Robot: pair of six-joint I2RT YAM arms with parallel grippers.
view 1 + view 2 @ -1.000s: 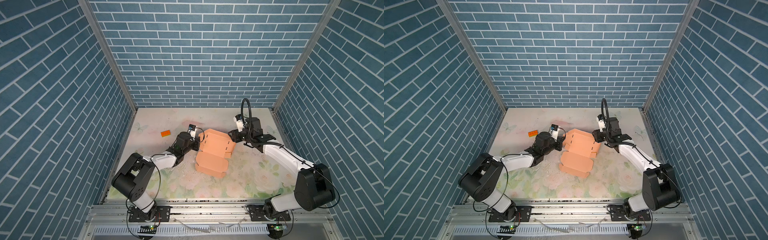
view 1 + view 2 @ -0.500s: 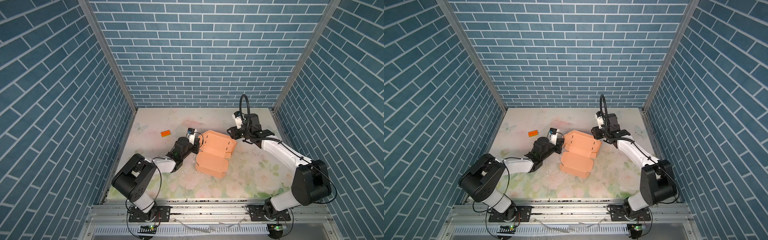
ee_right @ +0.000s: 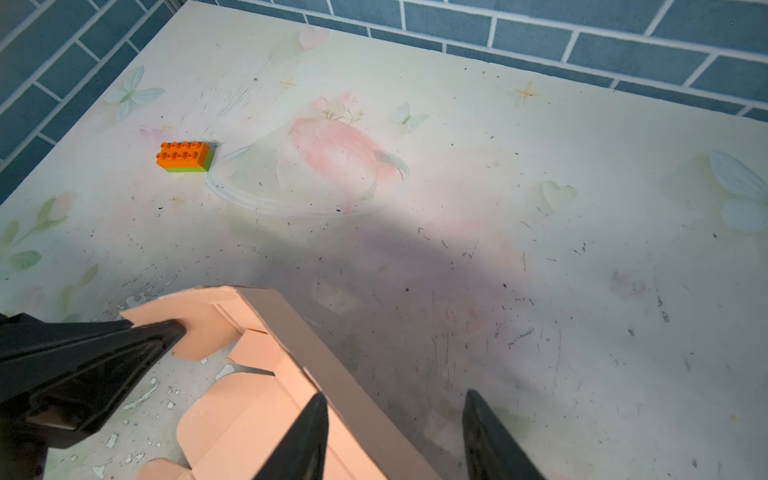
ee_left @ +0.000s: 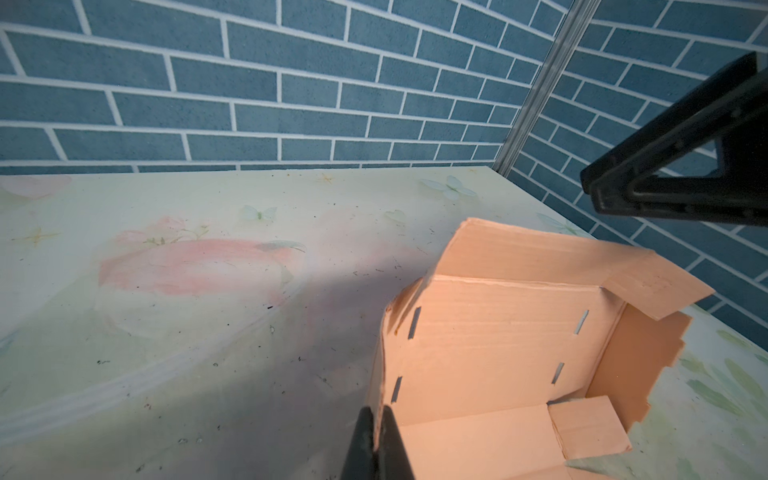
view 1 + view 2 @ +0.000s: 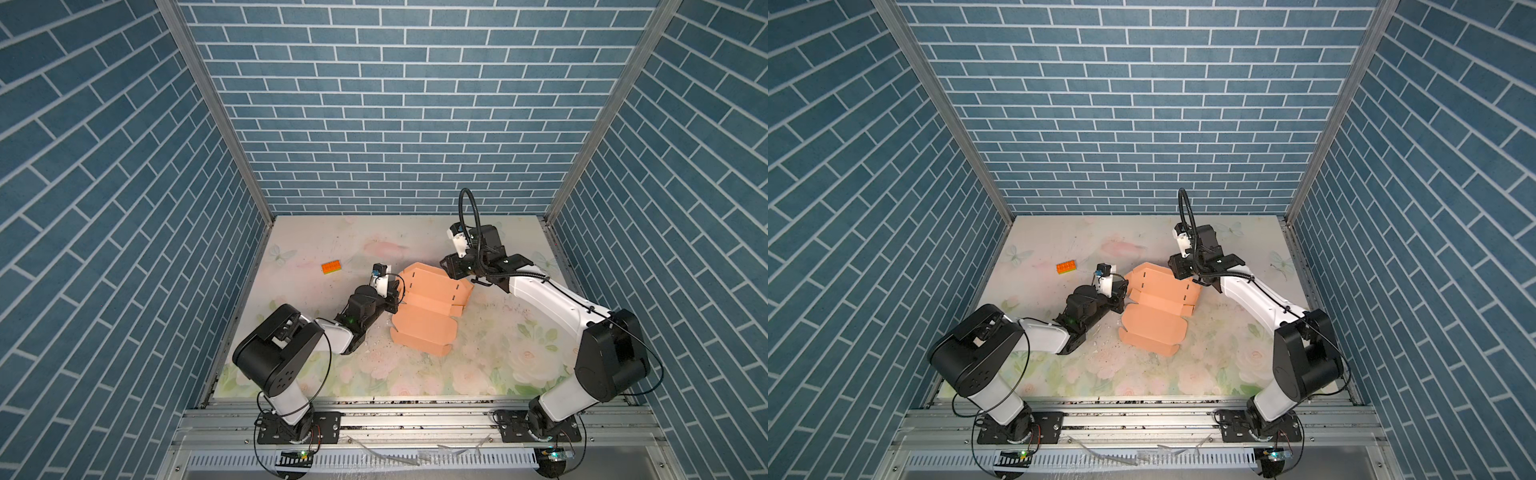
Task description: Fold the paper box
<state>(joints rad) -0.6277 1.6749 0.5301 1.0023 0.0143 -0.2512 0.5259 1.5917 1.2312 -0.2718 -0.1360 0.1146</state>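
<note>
Pinching the paper box (image 5: 424,320) by its left side wall, my left fingers (image 4: 362,436) are clamped shut to anchor it at the middle of the bench (image 5: 415,232). My right fingers (image 3: 309,432) stand apart astride the raised far wall, gripping nothing, placed, I judge, to fold that panel inward over the half-formed tray.

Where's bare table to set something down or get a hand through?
Free on the table: back strip between paper box and rear wall, right of the orange toy brick; front strip between box and rail. Crowded: centre, left end effector pinching the box's side, open right end effector straddling its back panel.
</note>
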